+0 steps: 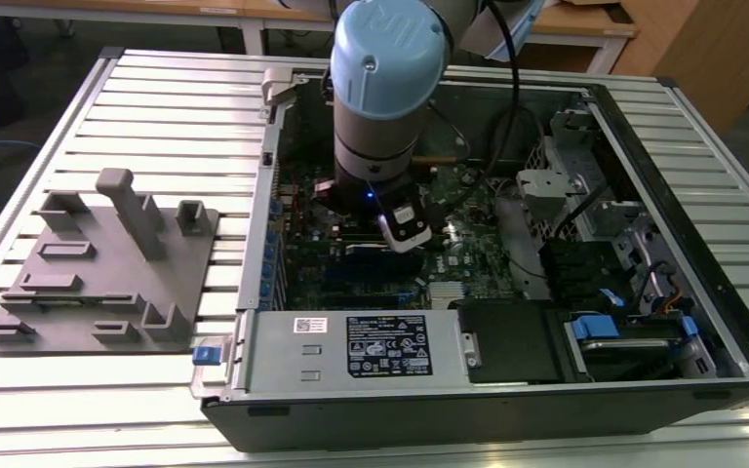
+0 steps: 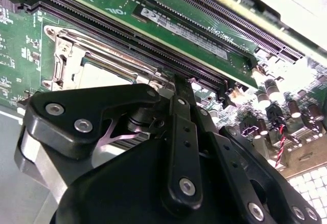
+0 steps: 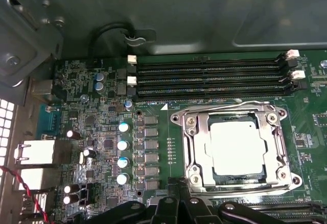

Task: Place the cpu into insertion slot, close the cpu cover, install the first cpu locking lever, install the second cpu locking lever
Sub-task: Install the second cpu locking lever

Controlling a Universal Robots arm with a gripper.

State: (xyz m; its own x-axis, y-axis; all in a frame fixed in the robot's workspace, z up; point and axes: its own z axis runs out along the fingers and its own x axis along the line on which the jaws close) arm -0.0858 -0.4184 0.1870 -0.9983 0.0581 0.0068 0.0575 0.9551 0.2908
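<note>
The cpu (image 3: 237,147) lies flat in the insertion slot (image 3: 266,148), its silvery top showing through the window of the cpu cover (image 3: 196,147). The cover is down over it. One thin wire lever (image 3: 230,104) runs along the socket's side nearest the memory slots, another (image 3: 245,187) along the opposite side. My gripper (image 3: 180,191) hovers just beside the socket on that opposite side, shut, with nothing held. In the second wrist view the gripper (image 2: 181,83) stands in front of the cpu (image 2: 99,75) and the cover (image 2: 110,55). From the exterior view the gripper (image 1: 408,234) hangs over the motherboard.
Long black memory slots (image 3: 209,75) run beside the socket, and capacitors (image 3: 122,144) stand in a row on its other side. The open case holds a power supply (image 1: 348,346) and a drive cage (image 1: 583,195). A grey fixture plate (image 1: 101,273) sits on the slatted table.
</note>
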